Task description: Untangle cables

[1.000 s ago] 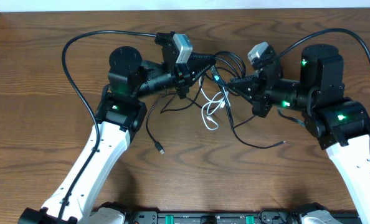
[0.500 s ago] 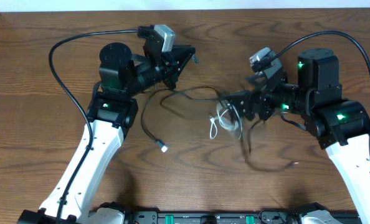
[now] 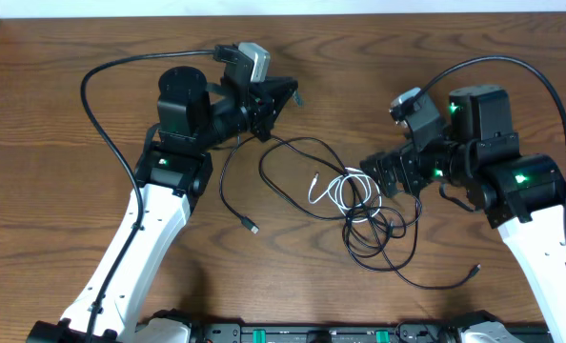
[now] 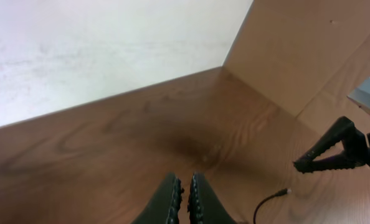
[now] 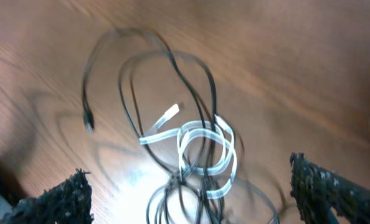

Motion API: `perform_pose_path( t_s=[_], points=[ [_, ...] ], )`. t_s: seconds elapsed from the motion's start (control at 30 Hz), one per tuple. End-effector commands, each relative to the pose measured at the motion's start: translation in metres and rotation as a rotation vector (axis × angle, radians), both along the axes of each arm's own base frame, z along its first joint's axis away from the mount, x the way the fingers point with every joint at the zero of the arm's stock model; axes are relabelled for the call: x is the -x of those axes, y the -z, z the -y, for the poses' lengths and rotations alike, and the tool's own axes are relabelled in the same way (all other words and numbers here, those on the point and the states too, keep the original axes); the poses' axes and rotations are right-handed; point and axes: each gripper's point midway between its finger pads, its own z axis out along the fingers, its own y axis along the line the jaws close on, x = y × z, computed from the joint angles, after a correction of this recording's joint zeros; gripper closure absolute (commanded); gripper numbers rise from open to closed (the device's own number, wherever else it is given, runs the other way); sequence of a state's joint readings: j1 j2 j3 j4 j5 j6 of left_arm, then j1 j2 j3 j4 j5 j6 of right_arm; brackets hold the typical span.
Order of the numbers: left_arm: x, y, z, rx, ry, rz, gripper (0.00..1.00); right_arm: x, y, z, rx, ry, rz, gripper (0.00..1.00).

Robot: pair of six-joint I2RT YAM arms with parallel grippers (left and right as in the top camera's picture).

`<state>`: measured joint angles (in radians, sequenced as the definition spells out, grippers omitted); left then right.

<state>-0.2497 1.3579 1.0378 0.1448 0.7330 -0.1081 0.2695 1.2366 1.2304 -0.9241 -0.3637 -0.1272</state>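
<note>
The cables lie loose on the wood table: a tangle of thin black cords (image 3: 373,229) with a short white cord (image 3: 335,191) looped through it. One black loop (image 3: 293,162) reaches left. A separate black strand ends in a plug (image 3: 252,229). My right gripper (image 3: 373,173) hovers open high above the tangle; in the right wrist view the white cord (image 5: 203,146) and black cords (image 5: 129,106) lie below the spread gripper (image 5: 197,190), untouched. My left gripper (image 3: 293,93) is shut, raised at the back left; nothing shows between its tips (image 4: 185,182).
Thick black arm cables arch over both arms (image 3: 102,114) (image 3: 550,86). A loose plug end (image 3: 474,272) trails at the front right. The table's far edge meets a white wall (image 4: 110,50). A right gripper finger (image 4: 334,149) and a cord end (image 4: 288,191) show in the left wrist view.
My right gripper has opened and the bundle has dropped and spread over the table. The left arm drew back to the left with its gripper shut.
</note>
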Motion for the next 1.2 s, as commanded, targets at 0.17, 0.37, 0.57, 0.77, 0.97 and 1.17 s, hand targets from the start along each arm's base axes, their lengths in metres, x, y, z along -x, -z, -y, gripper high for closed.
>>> perform_pose_path(
  t_s=[0.17, 0.37, 0.57, 0.77, 0.97, 1.17],
  points=[
    [0.021, 0.047, -0.008, -0.108, 0.004, -0.209, 0.93, 0.033, 0.031, 0.031, 0.122, 0.135, -0.205, 0.07],
    [0.028, 0.099, -0.041, -0.314, -0.143, -0.358, 0.92, 0.066, 0.055, 0.014, 0.126, -0.072, -0.281, 0.07],
    [0.028, 0.119, -0.064, -0.414, -0.250, -0.406, 0.78, 0.088, 0.093, -0.012, 0.013, -0.169, -0.363, 0.09],
    [0.027, 0.127, -0.066, -0.429, -0.258, -0.424, 0.62, 0.103, 0.125, -0.037, -0.057, -0.199, -0.400, 0.07],
    [0.025, 0.145, -0.065, -0.448, -0.250, -0.472, 0.48, 0.119, 0.139, -0.063, -0.071, -0.264, -0.400, 0.06],
    [0.023, 0.159, -0.065, -0.462, -0.245, -0.506, 0.48, 0.108, 0.165, -0.065, 0.058, -0.171, -0.381, 0.10]
  ],
)
